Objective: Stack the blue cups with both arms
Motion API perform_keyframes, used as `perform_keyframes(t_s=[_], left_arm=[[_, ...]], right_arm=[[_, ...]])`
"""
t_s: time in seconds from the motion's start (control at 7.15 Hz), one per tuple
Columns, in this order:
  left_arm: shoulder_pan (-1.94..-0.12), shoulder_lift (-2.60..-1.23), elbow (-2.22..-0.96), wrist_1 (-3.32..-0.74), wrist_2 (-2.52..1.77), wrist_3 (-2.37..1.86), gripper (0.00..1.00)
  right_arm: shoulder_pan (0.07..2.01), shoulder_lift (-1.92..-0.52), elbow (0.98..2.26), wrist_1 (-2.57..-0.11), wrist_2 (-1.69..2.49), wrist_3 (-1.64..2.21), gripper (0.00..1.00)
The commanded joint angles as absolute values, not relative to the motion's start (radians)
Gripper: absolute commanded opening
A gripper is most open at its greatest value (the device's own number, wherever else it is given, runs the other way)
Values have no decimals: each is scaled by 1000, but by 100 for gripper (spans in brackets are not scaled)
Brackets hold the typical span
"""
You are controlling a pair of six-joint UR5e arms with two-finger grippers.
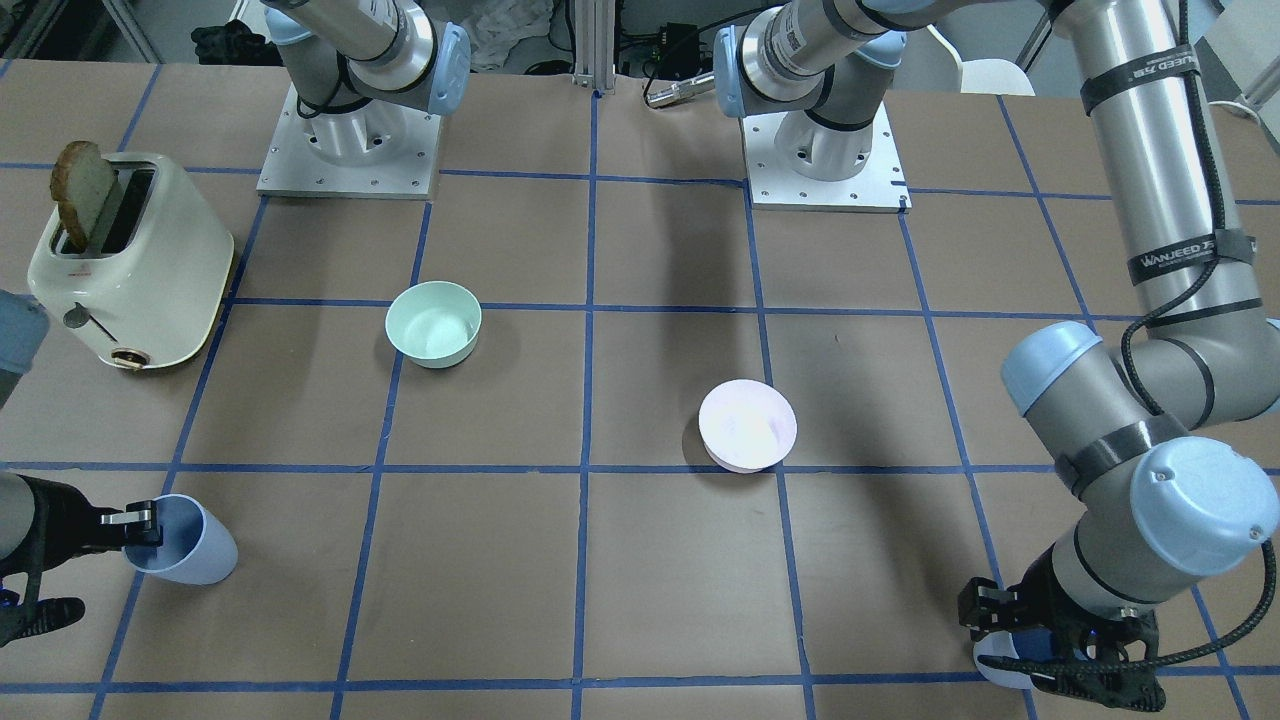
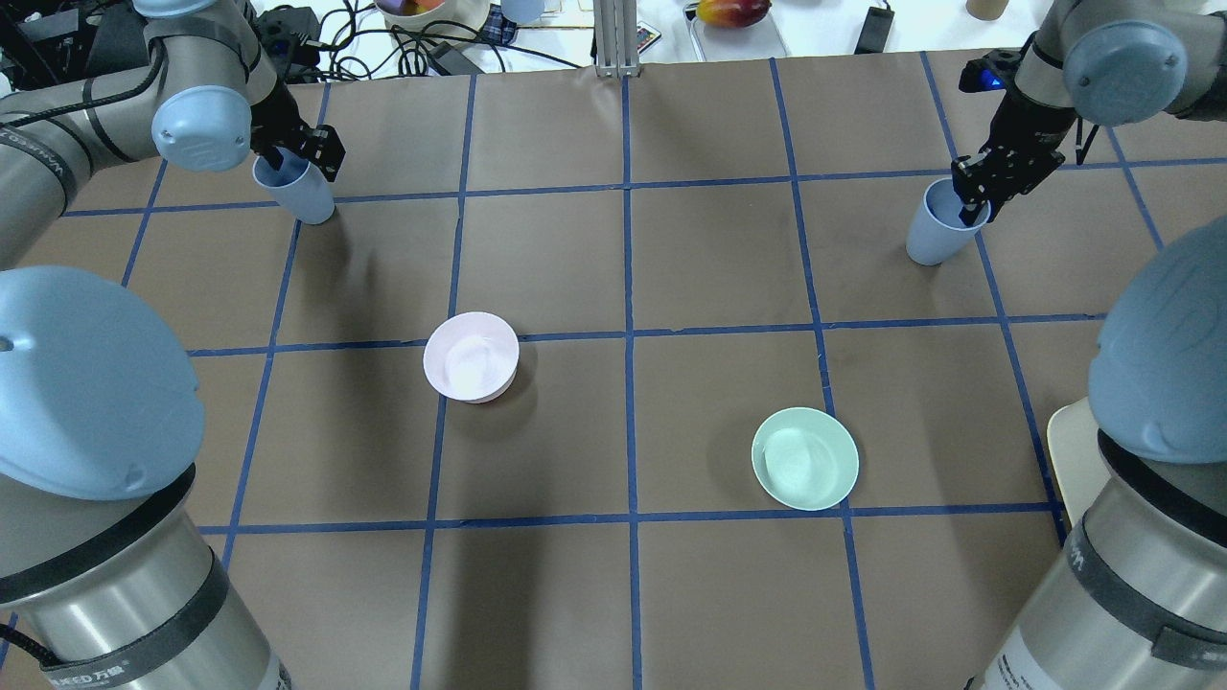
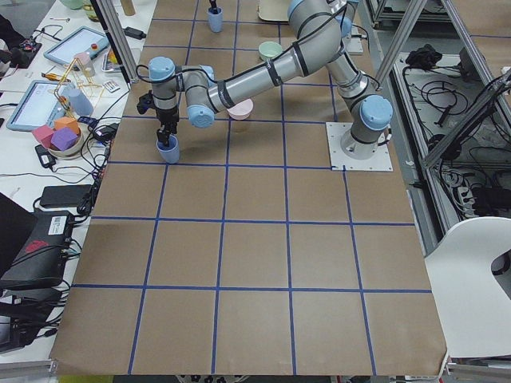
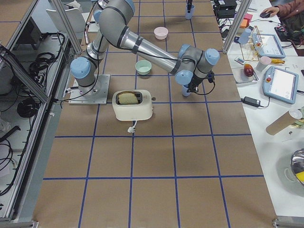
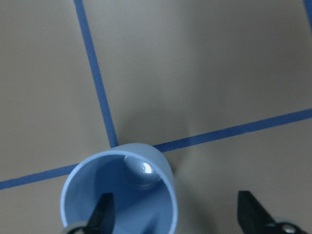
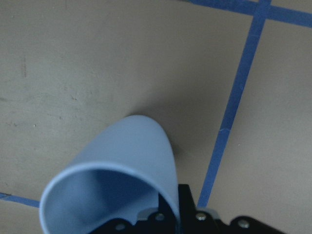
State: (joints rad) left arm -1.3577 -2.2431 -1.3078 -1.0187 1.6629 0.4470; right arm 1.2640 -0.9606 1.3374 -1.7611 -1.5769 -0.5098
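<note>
Presently each pair of fingers is at 1 blue cup, and the 2 pairs are well apart from each other.

The left fingers (image 5: pixel 104 217) are spread wide and grip nothing. 1 finger hangs inside the first blue cup (image 5: pixel 141 195), close to its wall. The other stands outside, well clear of the rim, so the cup's wall sits between the 2. This cup stands upright on the tabletop (image 2: pixel 623 268), right at the crossing of 2 blue tape lines (image 5: pixel 100 92).

The right fingers (image 6: pixel 186 199) are clamped on the second blue cup (image 6: pixel 131 146), pinching its wall at the rim with 1 finger inside and 1 outside. That cup is upright, its mouth up and its base down. Whether the base touches the tabletop I cannot tell.

A pale pink bowl (image 2: pixel 472 356) sits open side up, well apart from the left fingers, on their robot side and toward the middle of the tabletop. A mint-green bowl (image 2: pixel 805 458), also open side up, lies well apart from the right fingers, further toward the robot and likewise toward the middle. The 2 bowls do not touch.

A cream toaster (image 1: pixel 150 290) stands on the robot side of the right fingers, well apart from them. A slice of toast (image 1: pixel 80 195) sticks up out of its slot.
</note>
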Motion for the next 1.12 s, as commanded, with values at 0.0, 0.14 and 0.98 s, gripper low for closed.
perform_keyframes(t_s=[0.0, 0.14, 0.98], left_arm=[[-1358, -2247, -1304, -1019, 1671, 445, 0], [-1358, -2241, -1302, -1019, 1671, 443, 0], [-1673, -2096, -1287, -1190, 1623, -95, 0]], right_arm=[[1264, -969, 1325, -1747, -1583, -503, 0], [1264, -1006, 1316, -1723, -1585, -503, 0], [1282, -1291, 1316, -1382, -1568, -470, 0]])
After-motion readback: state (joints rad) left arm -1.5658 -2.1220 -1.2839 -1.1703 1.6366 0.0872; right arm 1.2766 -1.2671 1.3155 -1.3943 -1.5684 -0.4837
